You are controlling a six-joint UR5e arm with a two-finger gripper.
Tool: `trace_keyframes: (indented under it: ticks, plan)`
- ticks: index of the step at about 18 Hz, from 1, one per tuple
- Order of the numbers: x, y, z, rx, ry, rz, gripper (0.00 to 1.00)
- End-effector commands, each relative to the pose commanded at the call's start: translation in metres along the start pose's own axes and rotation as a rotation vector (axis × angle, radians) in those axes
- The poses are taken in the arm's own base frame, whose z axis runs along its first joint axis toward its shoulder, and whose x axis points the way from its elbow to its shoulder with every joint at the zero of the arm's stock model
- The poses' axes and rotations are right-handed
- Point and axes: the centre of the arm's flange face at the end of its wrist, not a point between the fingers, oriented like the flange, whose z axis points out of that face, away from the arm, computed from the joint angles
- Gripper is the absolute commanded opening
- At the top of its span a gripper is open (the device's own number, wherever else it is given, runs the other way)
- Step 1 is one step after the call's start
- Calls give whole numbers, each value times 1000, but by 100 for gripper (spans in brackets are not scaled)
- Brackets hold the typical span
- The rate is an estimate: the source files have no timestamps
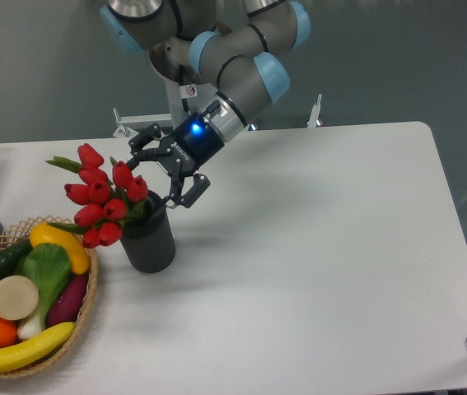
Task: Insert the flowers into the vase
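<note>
The fingers [185, 192] of the gripper [165, 171] are spread wide, holding nothing, just above and right of the vase [150, 244]. The flowers [101, 196] stand in its mouth, leaning left over the basket [85, 309].

— What does the arm [217, 49] look like?
— Silver-grey tubes with light-blue joint caps, a small red-and-white sticker.
— And the pincer [165, 169]?
— Black, two linked fingers, a blue light glowing at its wrist.
</note>
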Motion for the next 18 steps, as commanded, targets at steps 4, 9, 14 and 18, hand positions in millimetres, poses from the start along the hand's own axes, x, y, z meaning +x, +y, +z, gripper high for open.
trace_keyframes:
  ticks: [4,9,14,18]
  plan:
    - [3,-8,-37,0,-100,20,100]
    - [-33,-17,-86,-10,-229,34,100]
    - [-99,-21,-131,-109,-341,41,100]
    - [-152,0,-160,-344,-448,-6,100]
